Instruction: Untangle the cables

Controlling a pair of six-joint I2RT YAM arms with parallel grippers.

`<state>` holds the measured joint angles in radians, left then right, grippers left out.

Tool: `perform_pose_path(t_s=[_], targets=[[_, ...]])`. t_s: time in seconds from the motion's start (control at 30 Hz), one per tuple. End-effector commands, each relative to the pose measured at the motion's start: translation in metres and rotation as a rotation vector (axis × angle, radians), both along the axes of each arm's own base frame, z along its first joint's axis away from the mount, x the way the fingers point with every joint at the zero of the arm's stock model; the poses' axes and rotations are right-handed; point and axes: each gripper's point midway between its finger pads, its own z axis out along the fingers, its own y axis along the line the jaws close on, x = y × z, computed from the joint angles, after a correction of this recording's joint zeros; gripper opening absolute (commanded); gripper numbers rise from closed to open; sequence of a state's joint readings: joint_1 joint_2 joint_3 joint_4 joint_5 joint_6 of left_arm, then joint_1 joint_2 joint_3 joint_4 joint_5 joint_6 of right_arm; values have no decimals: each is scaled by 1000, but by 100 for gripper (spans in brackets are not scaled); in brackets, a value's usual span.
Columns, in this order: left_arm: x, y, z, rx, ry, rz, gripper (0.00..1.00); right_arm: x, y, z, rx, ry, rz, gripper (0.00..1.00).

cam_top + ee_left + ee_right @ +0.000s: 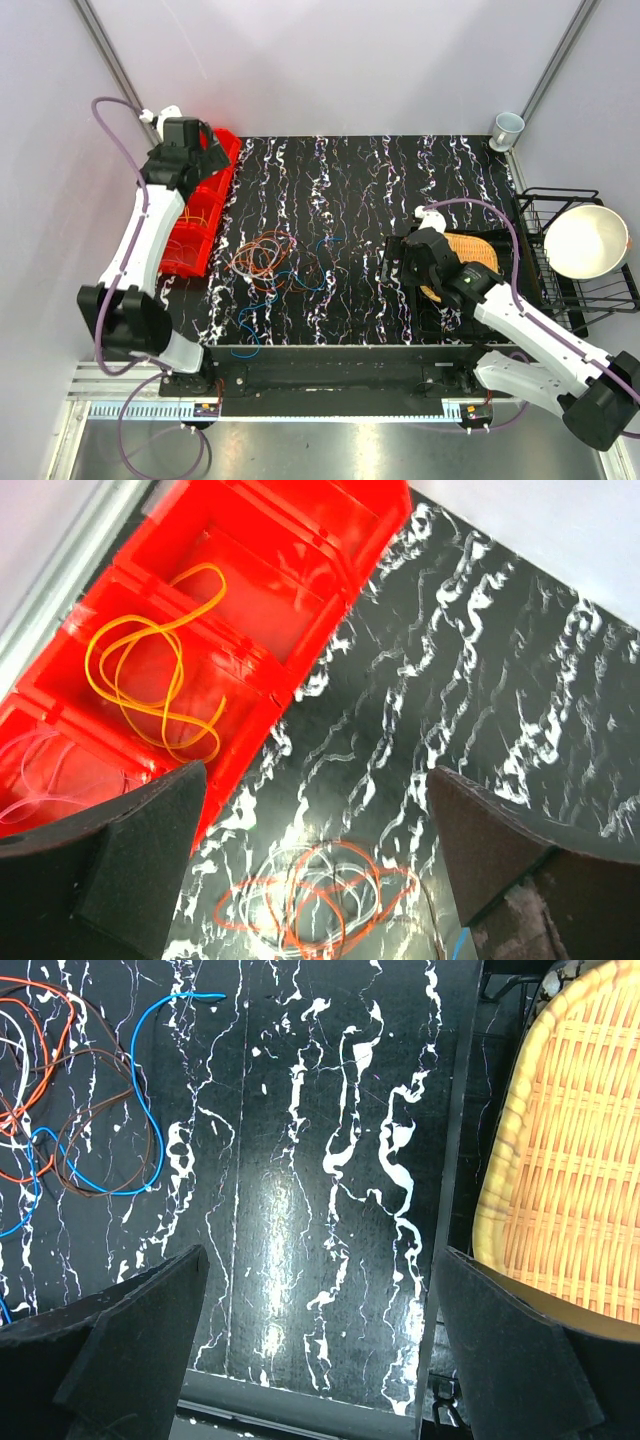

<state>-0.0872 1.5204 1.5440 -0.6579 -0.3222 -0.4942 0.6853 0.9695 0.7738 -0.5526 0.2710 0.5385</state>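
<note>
**Sorting cables: left fingers released by the red tray**

Nearest the arm bases, the cables (pixel 272 262) not yet sorted lay in a loose knot left of centre on the dark marbled surface (pixel 380 190), with orange, blue, brown and whitish loops crossing one another. At centre right the right gripper (pixel 315 1260) hung low, its fingers spread wide and gripping nothing, probably parked aside so the other arm had room. Just beyond it, the visible part of a wicker basket (pixel 470 250) showed no contents.

Farther up, at upper left, the left gripper (pixel 315 780) hovered by the red divided tray (pixel 195 245), fingers released and empty. That position suggested strands were meant to go one per compartment. A yellow cable (pixel 150 670) lay coiled alone in the middle compartment, and a pinkish cable (pixel 35 775) in the one toward the lower left. The upper compartments looked bare.

At far right a wire rack (pixel 535 200) held a white bowl (pixel 585 240), and a cup (pixel 508 127) stood in the top corner.
</note>
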Motion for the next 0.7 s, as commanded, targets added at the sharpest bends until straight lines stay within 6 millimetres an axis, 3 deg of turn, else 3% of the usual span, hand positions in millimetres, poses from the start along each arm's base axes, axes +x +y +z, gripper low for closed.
perform_pose_path(t_s=[0.0,0.03,0.1,0.13,0.2,0.23,0.3,0.33,0.4,0.43,0.6,0.67], targets=[[-42,-10,-2,-41,10,-38,99,8,1,11,4,-45,-8,100],[-54,-14,-24,-41,55,-46,98,9,1,11,3,-46,-9,100],[-74,-30,-28,-35,51,-91,98,9,2,10,0,-41,-10,100],[-86,-34,-48,-29,94,-106,98,9,2,7,-6,-33,-8,100],[-104,-52,-54,-16,92,-151,97,10,4,6,-7,-27,-3,100],[-116,-55,-72,-3,128,-163,97,10,4,4,-13,-18,1,100],[-134,-68,-81,-4,131,-191,95,11,7,2,-15,-10,12,100],[-146,-71,-102,4,173,-199,95,10,8,0,-17,-2,15,100],[-162,-87,-113,-2,176,-232,94,10,9,-2,-18,6,20,100],[-170,-85,-129,21,205,-227,94,10,10,-2,-20,5,21,100],[-187,-105,-169,-16,246,-281,91,11,10,-4,-26,15,21,100],[-191,-111,-175,-24,258,-291,88,11,11,-5,-27,21,28,100]])
